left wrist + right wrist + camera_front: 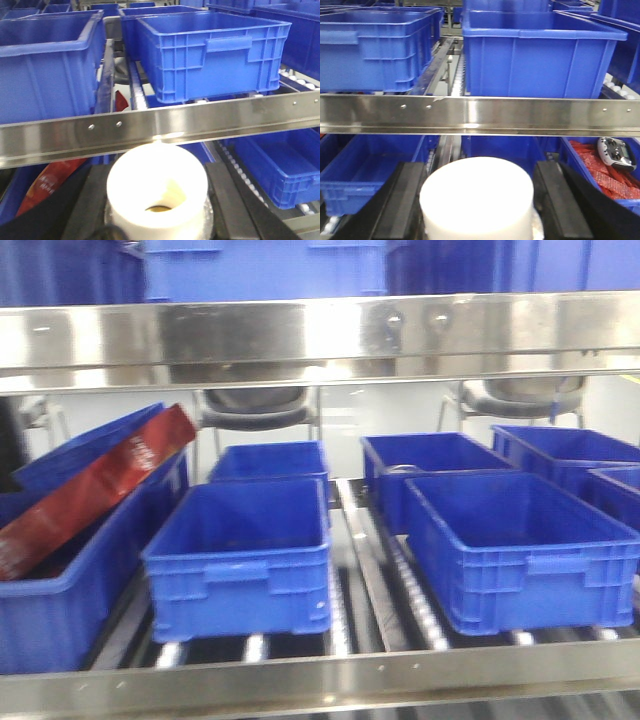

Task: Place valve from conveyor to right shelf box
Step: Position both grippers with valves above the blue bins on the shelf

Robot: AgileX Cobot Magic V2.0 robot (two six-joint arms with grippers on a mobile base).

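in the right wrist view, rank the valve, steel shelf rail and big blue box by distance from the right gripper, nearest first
1. steel shelf rail: crossing just ahead, mid-frame.
2. big blue box: behind the rail, upper right.
3. valve: on the red packages in a blue box, lower right.
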